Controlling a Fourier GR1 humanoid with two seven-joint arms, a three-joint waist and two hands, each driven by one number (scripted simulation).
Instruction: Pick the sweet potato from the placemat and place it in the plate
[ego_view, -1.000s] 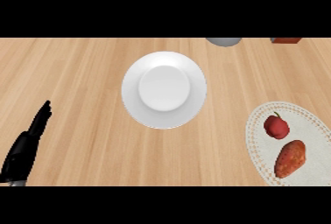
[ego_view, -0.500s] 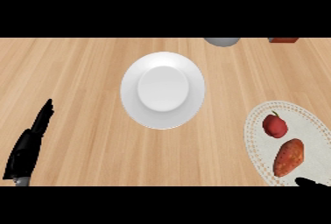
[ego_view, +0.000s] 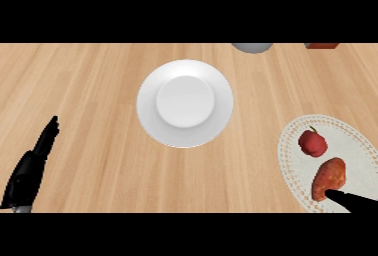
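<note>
Already the right hand (ego_view: 353, 201) touched the sweet potato (ego_view: 328, 178); I couldn't tell its finger state. Nudged, it might roll toward the red pepper (ego_view: 312, 142) beside it.

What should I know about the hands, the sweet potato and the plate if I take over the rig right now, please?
Left hand: open, resting at the lower left edge, holding nothing.
Right hand: only its fingers show at the lower right corner, next to the near end of the sweet potato; no grasp visible.
Sweet potato: lies on the placemat, beside a red pepper.
Plate: mid-counter, nothing on it.
Done: nothing placed.
Left: grasp the sweet potato, lift it, carry it left to the plate, release.
</note>
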